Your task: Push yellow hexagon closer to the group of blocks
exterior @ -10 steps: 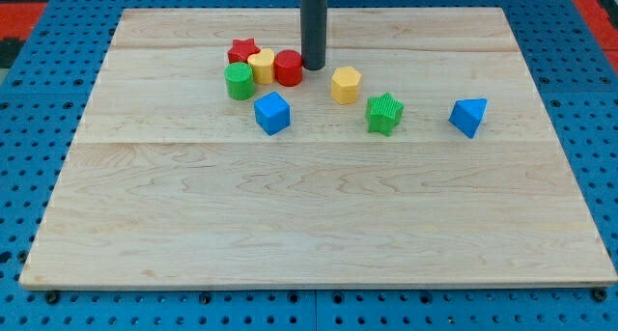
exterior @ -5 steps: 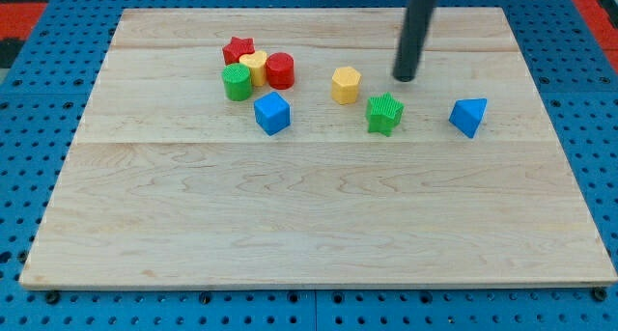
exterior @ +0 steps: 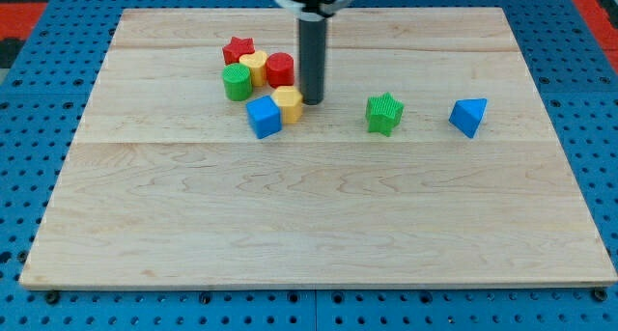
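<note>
The yellow hexagon [exterior: 288,104] sits against the right side of the blue cube [exterior: 263,116], just below the red cylinder [exterior: 280,69]. My tip [exterior: 312,101] touches the hexagon's right side. The group at the upper left holds a red star [exterior: 236,50], a small yellow block [exterior: 254,64], the red cylinder and a green cylinder [exterior: 237,82], all packed together.
A green star [exterior: 384,113] lies to the right of my tip. A blue triangular block [exterior: 468,116] lies further right. The wooden board [exterior: 319,225] rests on a blue pegboard table.
My tip swung from beside the red cylinder to the right of the yellow hexagon, then came back left. The hexagon slid left and down against the blue cube, which shifted slightly left.
</note>
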Robot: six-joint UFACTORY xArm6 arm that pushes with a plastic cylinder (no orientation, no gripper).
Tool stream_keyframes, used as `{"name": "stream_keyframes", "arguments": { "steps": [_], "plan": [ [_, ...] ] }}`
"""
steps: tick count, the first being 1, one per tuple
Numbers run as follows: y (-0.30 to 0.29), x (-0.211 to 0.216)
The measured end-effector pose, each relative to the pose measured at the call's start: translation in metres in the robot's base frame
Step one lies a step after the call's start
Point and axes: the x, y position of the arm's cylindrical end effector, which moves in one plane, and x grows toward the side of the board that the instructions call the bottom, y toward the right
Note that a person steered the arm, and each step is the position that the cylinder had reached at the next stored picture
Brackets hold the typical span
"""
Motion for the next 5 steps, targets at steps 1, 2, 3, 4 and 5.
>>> {"name": "stream_keyframes", "arguments": {
  "steps": [1,2,3,4,5],
  "plan": [
    [0.015,0.034],
    [0.021,0.057],
    [-0.021,0.047],
    [-0.032,0.025],
    [-0.027,0.032]
  ]
}}
